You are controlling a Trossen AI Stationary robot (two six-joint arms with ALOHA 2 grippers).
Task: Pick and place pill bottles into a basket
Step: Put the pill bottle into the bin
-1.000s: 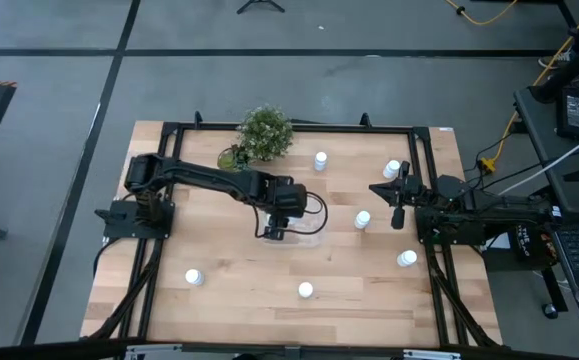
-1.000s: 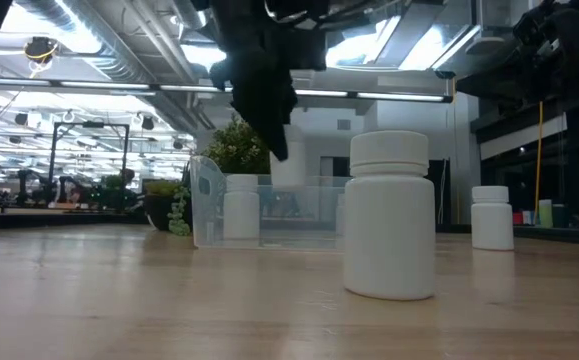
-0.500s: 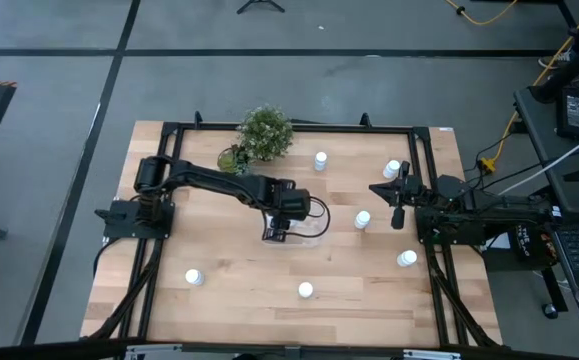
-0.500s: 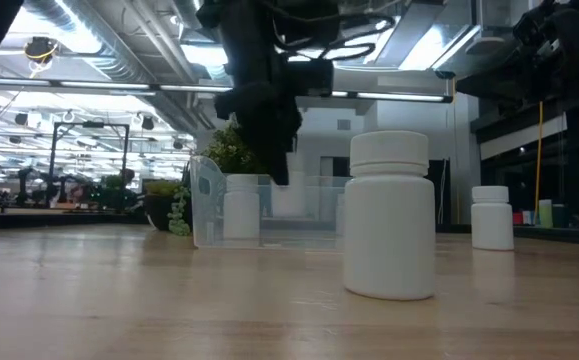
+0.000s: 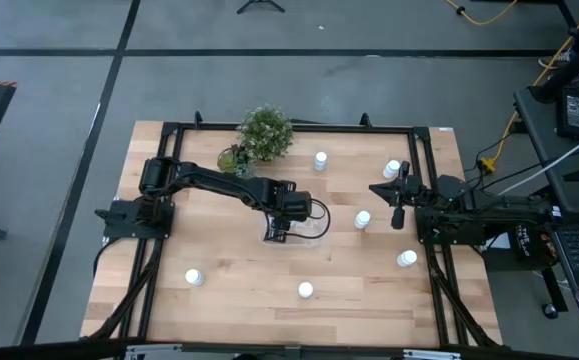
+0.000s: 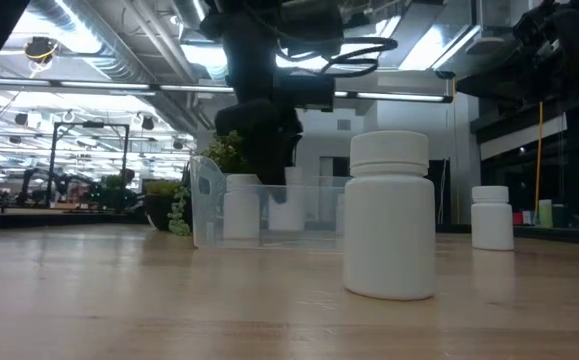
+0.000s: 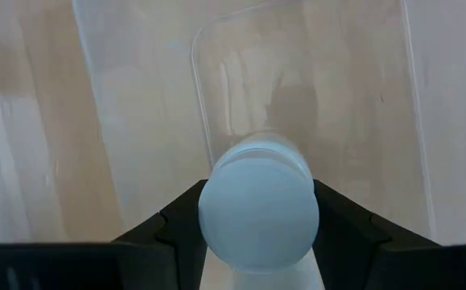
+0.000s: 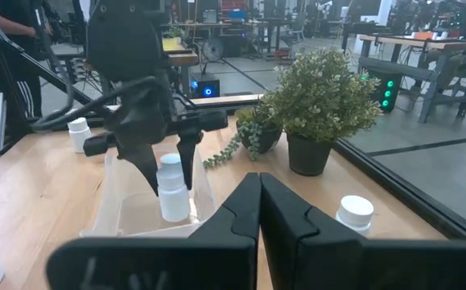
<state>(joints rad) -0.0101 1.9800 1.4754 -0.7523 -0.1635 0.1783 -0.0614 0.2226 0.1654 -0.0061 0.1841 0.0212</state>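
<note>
Bottles stand scattered over the wooden table [image 5: 229, 290], and one bottle [image 7: 258, 211] is pinched between the fingers of the left gripper [image 5: 278, 229], held upright inside the clear basket [image 5: 314, 229] near the table's middle. The low view shows a second bottle [image 6: 241, 207] standing in the basket just beside the held one. In the left wrist view the held bottle sits over the basket floor, close to one rounded corner of the wall, with bare floor open on the far side.

Loose bottles lie well apart: one near the plant [image 5: 265, 133] at the back edge [image 5: 320, 160], one near the back right corner [image 5: 392, 169], one just right of the basket [image 5: 362, 219], one at the right edge [image 5: 406, 259], one at the front middle [image 5: 305, 290] and one at the front left [image 5: 194, 277]. The wide stretch between basket and front edge is open.

The right gripper [image 5: 397, 215] waits at the right side, jaws pressed together and holding nothing, near the bottle right of the basket.

Against a second ago, the left gripper has dropped almost straight down, bringing its bottle down from above the rim to inside the walls. The right arm and the loose bottles have not shifted.
</note>
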